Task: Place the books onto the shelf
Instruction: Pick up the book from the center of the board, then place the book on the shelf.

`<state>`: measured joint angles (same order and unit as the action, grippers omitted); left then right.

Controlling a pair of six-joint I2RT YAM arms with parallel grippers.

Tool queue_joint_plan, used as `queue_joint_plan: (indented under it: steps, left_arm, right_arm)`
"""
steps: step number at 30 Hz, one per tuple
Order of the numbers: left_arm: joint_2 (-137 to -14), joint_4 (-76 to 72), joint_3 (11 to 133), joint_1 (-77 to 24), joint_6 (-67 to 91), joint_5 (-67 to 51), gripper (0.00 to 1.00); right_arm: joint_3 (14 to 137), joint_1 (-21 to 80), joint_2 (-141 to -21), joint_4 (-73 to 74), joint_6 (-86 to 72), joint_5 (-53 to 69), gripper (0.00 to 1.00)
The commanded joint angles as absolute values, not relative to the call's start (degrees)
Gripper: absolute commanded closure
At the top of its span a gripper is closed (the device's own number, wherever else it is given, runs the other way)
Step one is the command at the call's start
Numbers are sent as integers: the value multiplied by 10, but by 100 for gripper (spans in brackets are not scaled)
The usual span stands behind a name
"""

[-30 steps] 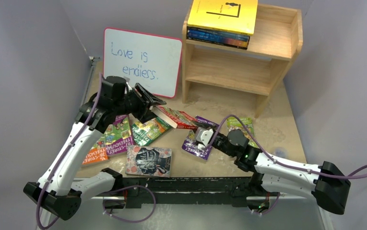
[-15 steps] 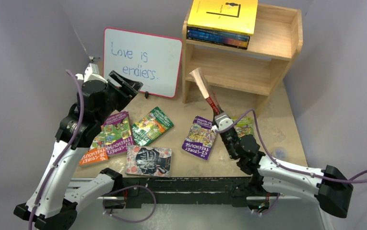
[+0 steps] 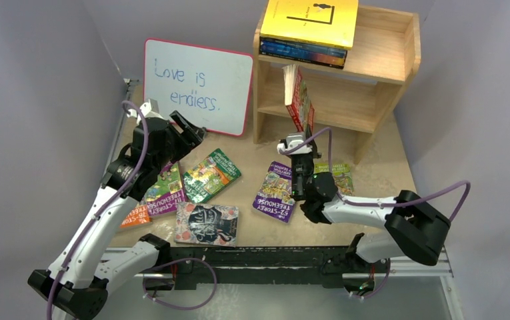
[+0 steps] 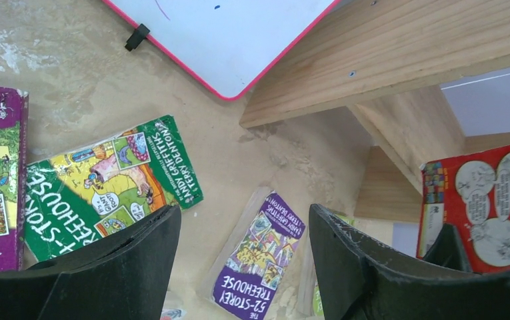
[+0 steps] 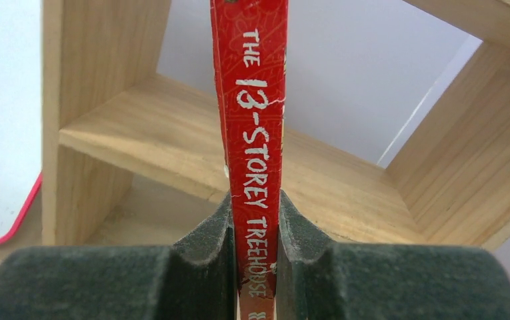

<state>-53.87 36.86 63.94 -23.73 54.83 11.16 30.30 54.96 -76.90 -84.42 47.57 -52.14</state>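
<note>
Inspection found the right gripper clamped on the spine of a thin red paperback book lettered "The 13-Storey Treehouse", its dark pads pressed against both sides of the spine. That book was held upright and clear of the table, raised in front of the lower tier of the small two-tier light wooden shelf at the back of the table. On the top tier lay a large yellow book flat on a dark blue book. The left gripper hung above the table with its jaws well apart and nothing between them. On the tan table below and around it lay a green paperback, a purple paperback just left of it, an orange-edged paperback partly under the purple one, and a floral dark-covered paperback nearest the front edge. A second purple paperback lay flat beside the right arm, and a green-covered book showed partly behind that arm. A pink-edged whiteboard with handwritten words leaned upright just left of the shelf
</note>
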Motion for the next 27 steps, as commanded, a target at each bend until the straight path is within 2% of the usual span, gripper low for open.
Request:
queue_joint_plan:
  steps: [1,5,12,27]
  left_arm:
    - [-526,334,627,-236,528,117,31]
    - [-523,336,619,-236,525,117,32]
    - [-517,337,607,-236,533,120,32]
    - [-524,330,591,-236,546,113,33]
  right_arm:
    - [353,526,-777,-1019,462,-552,100]
    - [355,505,-773,-964,386,-547,100]
    - [315,454,-709,-787,187,-515,100]
    - [263,415,-667,-719,110,-527,100]
